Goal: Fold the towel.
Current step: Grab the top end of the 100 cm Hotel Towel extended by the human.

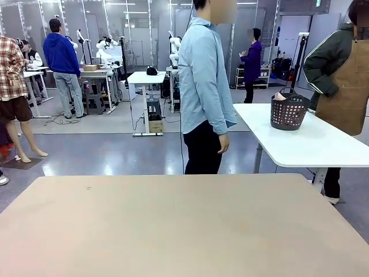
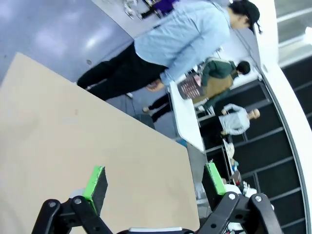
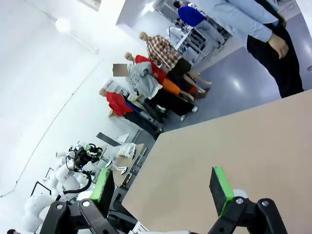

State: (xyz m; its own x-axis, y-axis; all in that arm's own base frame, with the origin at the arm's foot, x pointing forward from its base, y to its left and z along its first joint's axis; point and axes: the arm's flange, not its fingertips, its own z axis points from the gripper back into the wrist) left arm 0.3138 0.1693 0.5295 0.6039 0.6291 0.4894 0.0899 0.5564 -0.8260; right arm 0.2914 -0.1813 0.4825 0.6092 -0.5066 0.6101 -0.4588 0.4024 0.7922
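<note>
A pale pink towel (image 1: 280, 96) pokes out of the top of a dark perforated basket (image 1: 289, 111), bunched up, on a white side table (image 1: 305, 144) far off to the right. In the left wrist view my left gripper (image 2: 154, 181) hangs open above the beige table (image 2: 73, 146), with nothing between its green pads (image 2: 96, 183). My right gripper (image 3: 162, 187) is open too, above the same table (image 3: 234, 146), holding nothing.
A person in a light blue shirt (image 1: 203, 86) stands at the far edge of the beige table (image 1: 184, 231), turned sideways. Another person in a brown apron (image 1: 346, 86) stands behind the white table. The basket (image 2: 189, 87) appears small in the left wrist view.
</note>
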